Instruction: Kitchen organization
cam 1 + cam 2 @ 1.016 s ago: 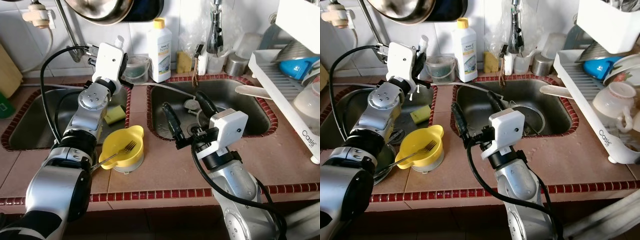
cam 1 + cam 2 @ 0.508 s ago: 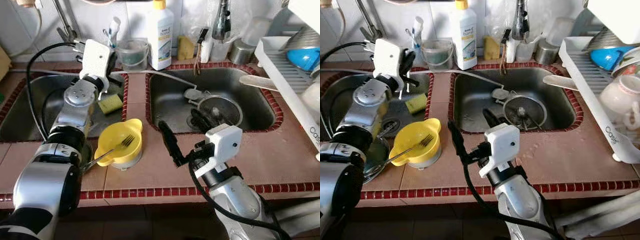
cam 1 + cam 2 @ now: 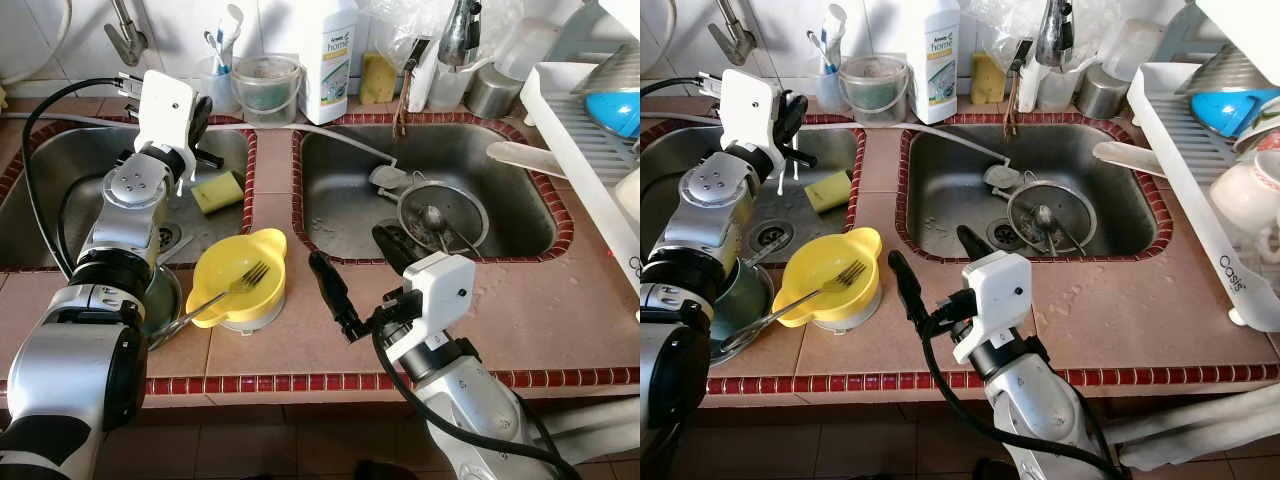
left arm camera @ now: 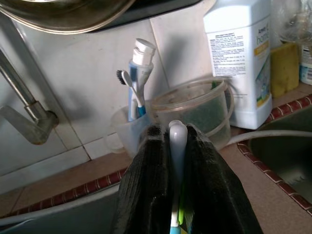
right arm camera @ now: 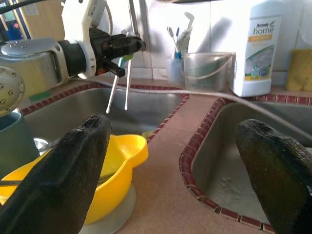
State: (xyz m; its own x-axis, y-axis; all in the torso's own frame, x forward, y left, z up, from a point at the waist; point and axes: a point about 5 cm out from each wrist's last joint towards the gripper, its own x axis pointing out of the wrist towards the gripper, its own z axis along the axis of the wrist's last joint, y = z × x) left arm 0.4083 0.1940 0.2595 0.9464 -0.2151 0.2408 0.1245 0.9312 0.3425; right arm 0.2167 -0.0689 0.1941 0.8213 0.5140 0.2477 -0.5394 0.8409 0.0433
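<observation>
My left gripper [image 3: 198, 125] hovers over the left sink's back right corner, shut on a bundle of thin utensils [image 4: 176, 146] with white, blue and green handles. Their two thin ends [image 5: 117, 82] hang down below it. Just behind it stands a clear cup [image 4: 127, 127] with a toothbrush and a toothpaste tube. My right gripper [image 3: 362, 270] is open and holds nothing, low over the counter at the right sink's front edge. A yellow bowl [image 3: 237, 282] with a fork [image 3: 218, 300] in it sits on the counter to its left.
A yellow-green sponge [image 3: 218, 191] lies in the left sink. A clear tub [image 3: 265, 86], a white detergent bottle [image 3: 328, 58] and a tap line the back. The right sink [image 3: 330, 190] holds a strainer [image 3: 441, 214]. A dish rack [image 3: 583, 150] stands on the right.
The camera has tilted down and the whole picture has shifted. My right gripper has drawn back from over the right sink to the counter in front of it. The left gripper still holds the utensils.
</observation>
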